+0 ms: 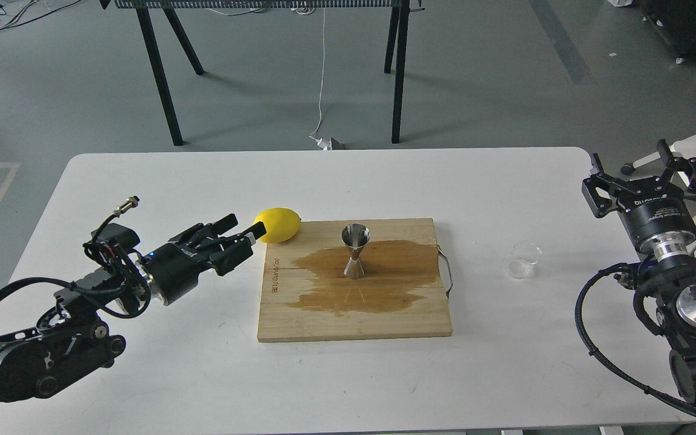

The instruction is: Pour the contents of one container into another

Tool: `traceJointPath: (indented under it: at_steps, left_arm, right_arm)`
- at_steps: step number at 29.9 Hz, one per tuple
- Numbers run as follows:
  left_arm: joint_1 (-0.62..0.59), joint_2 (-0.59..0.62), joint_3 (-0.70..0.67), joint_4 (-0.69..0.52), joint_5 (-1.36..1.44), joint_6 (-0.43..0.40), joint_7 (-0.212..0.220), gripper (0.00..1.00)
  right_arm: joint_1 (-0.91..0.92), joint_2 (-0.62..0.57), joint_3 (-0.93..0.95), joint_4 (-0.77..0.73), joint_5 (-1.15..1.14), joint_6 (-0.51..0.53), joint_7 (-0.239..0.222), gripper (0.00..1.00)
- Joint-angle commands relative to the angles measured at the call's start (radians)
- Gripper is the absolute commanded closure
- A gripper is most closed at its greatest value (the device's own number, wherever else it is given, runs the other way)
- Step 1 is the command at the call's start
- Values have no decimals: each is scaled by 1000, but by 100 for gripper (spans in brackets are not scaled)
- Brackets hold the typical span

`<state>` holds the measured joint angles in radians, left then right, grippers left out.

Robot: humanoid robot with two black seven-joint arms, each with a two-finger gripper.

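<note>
The steel hourglass jigger [354, 251] stands upright on the wooden board [354, 323], in the middle of a brown wet stain [384, 275]. On the white table right of the board sits the small clear cup [523, 259], upright and on its own. My left gripper [244, 226] hovers left of the board, open and empty, its fingertips just beside the lemon [280, 224]. Far right, beyond the cup, my right gripper [644, 175] points away from me, open and holding nothing.
The board has a thin metal handle [448, 272] on its right side. The white table [142, 181] ends close behind my right gripper. Black trestle legs [397, 72] stand on the floor beyond the table.
</note>
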<state>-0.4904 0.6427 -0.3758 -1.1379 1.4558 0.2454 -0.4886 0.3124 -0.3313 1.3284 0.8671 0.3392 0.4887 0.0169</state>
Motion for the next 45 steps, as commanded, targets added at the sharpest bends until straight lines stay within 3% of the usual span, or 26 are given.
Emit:
traceJointPath:
  at_steps: [1, 10, 18, 23, 31, 45]
  left_arm:
    - [0, 58, -40, -71, -184, -168, 0, 16]
    - [1, 60, -271, -66, -520, -731, 0, 14]
    - [-45, 63, -339, 58, -938, -734, 0, 14]
    - [-59, 61, -328, 142, -1155, -734, 0, 14]
    - [-60, 57, -341, 147, -1200, -734, 0, 13]
    - [-60, 46, -333, 147, -1200, -734, 0, 13]
  right_arm:
    - [-53, -8, 17, 79, 6, 0, -3, 1]
    - [-300, -66, 55, 230, 162, 0, -8, 2]
    - [-478, -110, 63, 395, 205, -13, -6, 2]
    - [-467, -95, 45, 431, 204, -235, -6, 2]
    - [-357, -40, 29, 415, 178, -479, -3, 2]
    - [-219, 29, -181, 313, 150, -604, 2, 2]
